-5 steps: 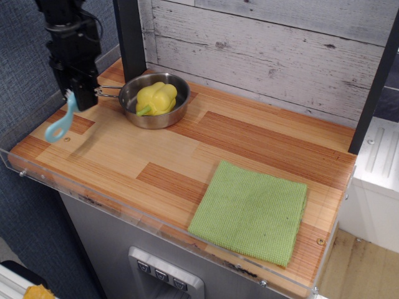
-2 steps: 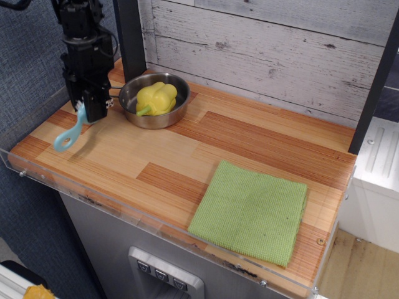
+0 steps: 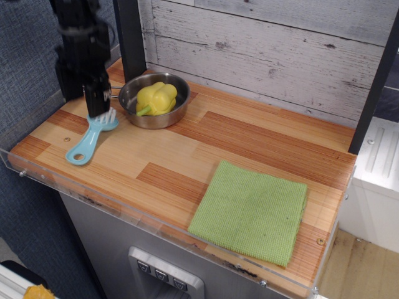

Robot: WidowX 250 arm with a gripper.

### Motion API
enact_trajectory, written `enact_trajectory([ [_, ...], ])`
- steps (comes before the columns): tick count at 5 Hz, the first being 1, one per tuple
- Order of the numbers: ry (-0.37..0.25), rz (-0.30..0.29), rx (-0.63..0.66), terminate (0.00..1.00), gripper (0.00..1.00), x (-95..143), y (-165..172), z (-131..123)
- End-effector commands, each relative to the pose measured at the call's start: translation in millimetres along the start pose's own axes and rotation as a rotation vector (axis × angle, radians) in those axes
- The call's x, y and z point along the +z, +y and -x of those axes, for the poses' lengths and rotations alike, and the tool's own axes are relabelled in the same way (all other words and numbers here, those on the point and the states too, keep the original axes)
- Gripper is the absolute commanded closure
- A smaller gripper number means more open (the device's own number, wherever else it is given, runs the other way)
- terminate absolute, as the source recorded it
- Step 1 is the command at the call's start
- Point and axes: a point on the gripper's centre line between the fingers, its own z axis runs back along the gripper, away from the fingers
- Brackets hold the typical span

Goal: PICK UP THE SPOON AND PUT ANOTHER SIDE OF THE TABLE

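Note:
The spoon (image 3: 90, 138), a light-blue plastic brush with white bristles, lies flat on the wood-plank table (image 3: 187, 156) near its left end. Its looped handle end points to the front left and its bristle head sits just left of the steel pan. My gripper (image 3: 84, 98) hangs directly above the bristle head. Its black fingers look spread apart and hold nothing. One fingertip (image 3: 95, 104) is right over the bristles, and motion blur hides whether it touches them.
A steel pan (image 3: 144, 125) holding a yellow pepper (image 3: 156, 98) stands at the back left, its wire handle toward the gripper. A green cloth (image 3: 250, 210) lies at the front right. A clear acrylic rim (image 3: 124, 215) runs along the front edge; a black post (image 3: 129, 37) stands behind the pan.
The gripper carried the brush slightly right from above the left edge, and the brush now lies on the table. The fingers have spread and no longer grip it.

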Motion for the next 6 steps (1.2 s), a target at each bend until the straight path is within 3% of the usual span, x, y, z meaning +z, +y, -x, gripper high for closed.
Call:
enact_trajectory([
  [1,-0.182,-0.053,0.05,0.0,0.0,109,-36,-5],
  [3,-0.222,0.095,0.198,0.0,0.0,127,-96,-32],
  [4,-0.203,0.11,0.168,0.0,0.0,125,-127,-49],
  [6,-0.172,0.021,0.094,0.0,0.0,131,-143,-60],
])
